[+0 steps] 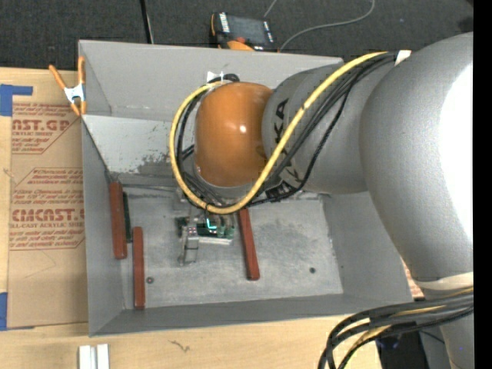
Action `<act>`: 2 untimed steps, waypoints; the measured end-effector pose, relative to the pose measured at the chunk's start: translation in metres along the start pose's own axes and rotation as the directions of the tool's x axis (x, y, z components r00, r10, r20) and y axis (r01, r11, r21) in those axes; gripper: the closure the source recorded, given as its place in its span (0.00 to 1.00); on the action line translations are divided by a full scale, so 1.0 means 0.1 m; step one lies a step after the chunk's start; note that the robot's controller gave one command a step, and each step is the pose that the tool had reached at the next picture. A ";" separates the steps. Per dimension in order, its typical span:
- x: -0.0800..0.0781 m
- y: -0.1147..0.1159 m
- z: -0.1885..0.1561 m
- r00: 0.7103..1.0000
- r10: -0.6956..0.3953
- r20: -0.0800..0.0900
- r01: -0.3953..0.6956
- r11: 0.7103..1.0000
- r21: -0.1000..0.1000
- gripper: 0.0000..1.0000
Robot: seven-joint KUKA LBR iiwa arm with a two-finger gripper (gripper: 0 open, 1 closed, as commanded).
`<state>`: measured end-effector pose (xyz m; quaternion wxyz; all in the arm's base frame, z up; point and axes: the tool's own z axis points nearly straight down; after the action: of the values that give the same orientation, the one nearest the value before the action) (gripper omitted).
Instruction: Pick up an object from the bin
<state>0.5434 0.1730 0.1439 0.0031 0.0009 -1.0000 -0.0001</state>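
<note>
Grey metal forms the bin. The hand is lowered onto its floor, its upper part hidden beneath the orange wrist cover; whether it is apart or together cannot be told. A red-brown stick, its top end covered by cables, is seen just right of the hand. A second stick and a third stick are seen well left of the hand.

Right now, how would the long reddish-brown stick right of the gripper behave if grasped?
The long reddish-brown stick looks straight and rigid, so probably stiff. Thin and narrow, likely light. Gripped off-centre, its length may make it tilt.
</note>
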 end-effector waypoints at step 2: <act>-0.44 -0.65 0.76 0.996 -0.086 0.004 0.086 0.996 0.000 0.00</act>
<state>0.5874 0.1079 0.0673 0.0010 0.0437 -0.9990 -0.0005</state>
